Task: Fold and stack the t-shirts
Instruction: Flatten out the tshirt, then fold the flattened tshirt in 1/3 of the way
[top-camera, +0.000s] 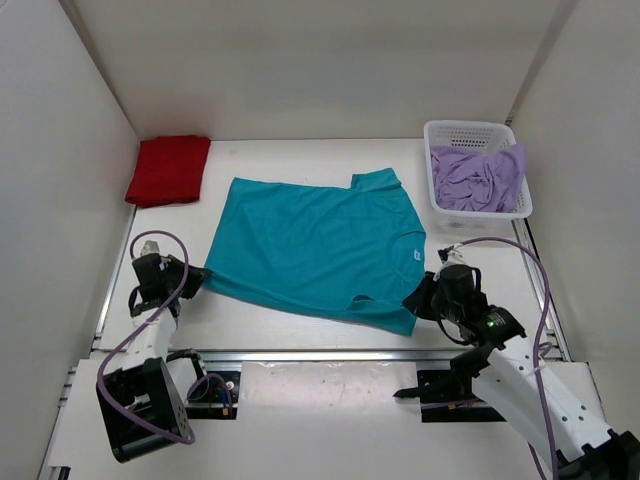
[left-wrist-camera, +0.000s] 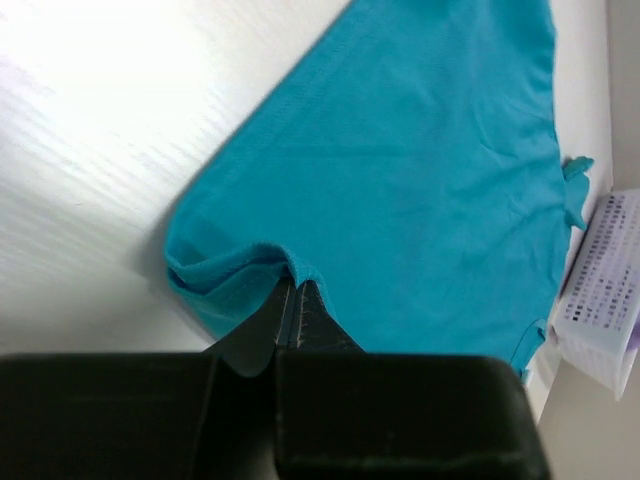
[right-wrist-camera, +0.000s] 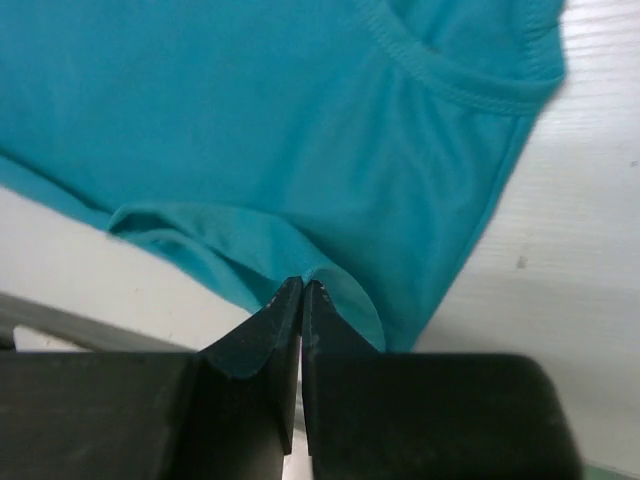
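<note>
The teal-blue t-shirt (top-camera: 320, 245) lies spread flat in the middle of the table. My left gripper (top-camera: 196, 277) is shut on its near-left hem corner (left-wrist-camera: 250, 262), which bunches up at the fingertips. My right gripper (top-camera: 418, 298) is shut on its near-right corner beside the collar (right-wrist-camera: 330, 275). The red t-shirt (top-camera: 168, 169) lies folded at the far left. The lavender t-shirt (top-camera: 478, 178) sits crumpled in the white mesh basket (top-camera: 447, 129) at the far right.
White walls enclose the table on the left, back and right. A metal rail (top-camera: 320, 354) runs along the near edge in front of the arm bases. The basket also shows in the left wrist view (left-wrist-camera: 605, 290).
</note>
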